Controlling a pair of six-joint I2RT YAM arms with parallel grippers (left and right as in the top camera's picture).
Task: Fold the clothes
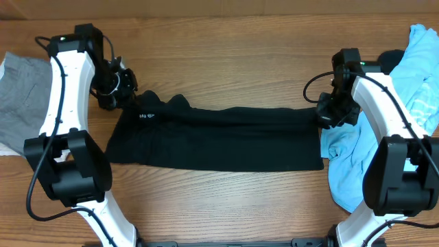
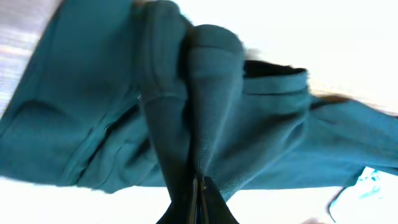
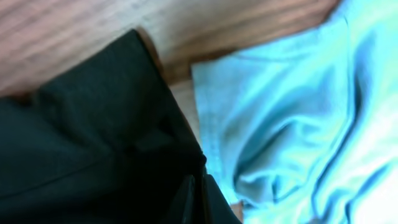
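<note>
- The wooden table (image 1: 226, 41) is holding everything.
- The black shirt (image 1: 219, 137) is partly lifted off the middle of the table. It is stretching in a long band from one gripper to the other. Its top edge is running almost straight between the two of them.
- The light blue shirt (image 1: 418, 82) is lying in a crumpled heap on the right side of the table, partly under the right arm. It is touching the right end of the black shirt.
- A grey cloth (image 1: 17, 96) is lying at the left edge of the table, well apart from the black shirt.
- The left gripper (image 1: 113, 96) is sitting at the top left corner of the black shirt. Its jaws are pressing together on a fold of that shirt, and the fold is bunching up out of the fingertips (image 2: 205, 196).
- The right gripper (image 1: 331, 113) is sitting at the top right corner of the black shirt. Its jaws are squeezing together on the dark edge there, with the light blue shirt just beside them.
- Small white letters (image 1: 147, 116) are showing on the black shirt, near the left gripper.
</note>
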